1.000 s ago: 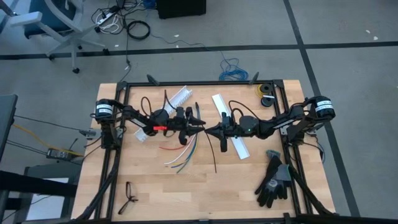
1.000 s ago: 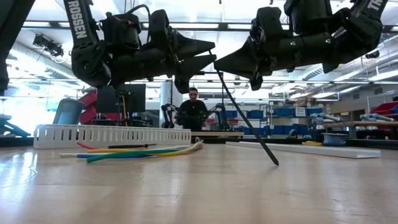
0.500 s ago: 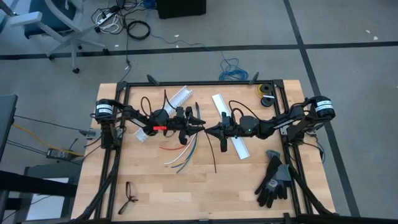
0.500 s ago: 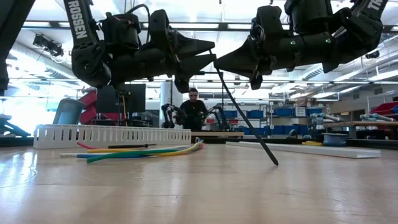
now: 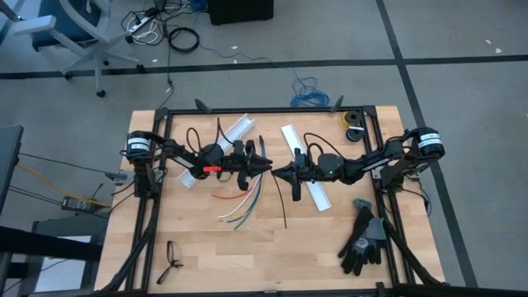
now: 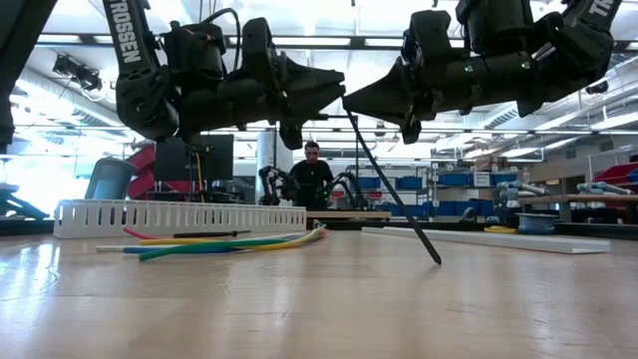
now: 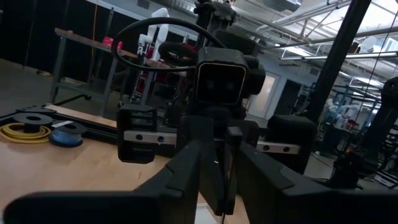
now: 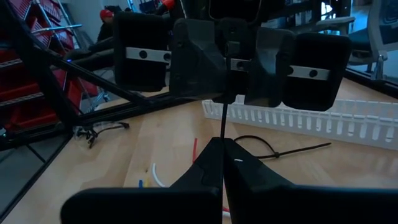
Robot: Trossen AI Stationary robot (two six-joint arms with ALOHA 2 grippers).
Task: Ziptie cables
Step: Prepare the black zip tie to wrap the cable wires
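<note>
The cables (image 5: 242, 205), thin red, green, blue, yellow and white wires, lie loose on the wooden table below the two grippers; in the low view the cables (image 6: 229, 242) fan out flat. Above mid-table my right gripper (image 5: 275, 172) is shut on a black ziptie (image 6: 394, 189). My left gripper (image 5: 266, 167) faces it tip to tip. Its fingers (image 8: 199, 56) stand narrowly apart on either side of the ziptie's upper end (image 8: 229, 68); whether they touch it I cannot tell. My right gripper pinches the black ziptie near its upper end (image 8: 223, 132) between its two fingers. The fingers lie level and point toward the table's left. A short piece sticks out past the fingertips; the long rest (image 5: 282, 202) hangs slanting down, its tip (image 6: 438, 260) at the tabletop.
A second black ziptie (image 8: 280, 151) lies on the table by a white slotted channel (image 5: 239, 125); another channel (image 5: 290, 138) lies under the right arm. Black gloves (image 5: 363, 239) lie near right, glasses (image 5: 172, 262) near left, tape rolls (image 5: 353, 124) far right. A person (image 6: 311, 179) stands beyond the table.
My left gripper's fingers have drawn closer together around the ziptie's upper end. Both arms have kept their place, and the ziptie still hangs from my right gripper.
</note>
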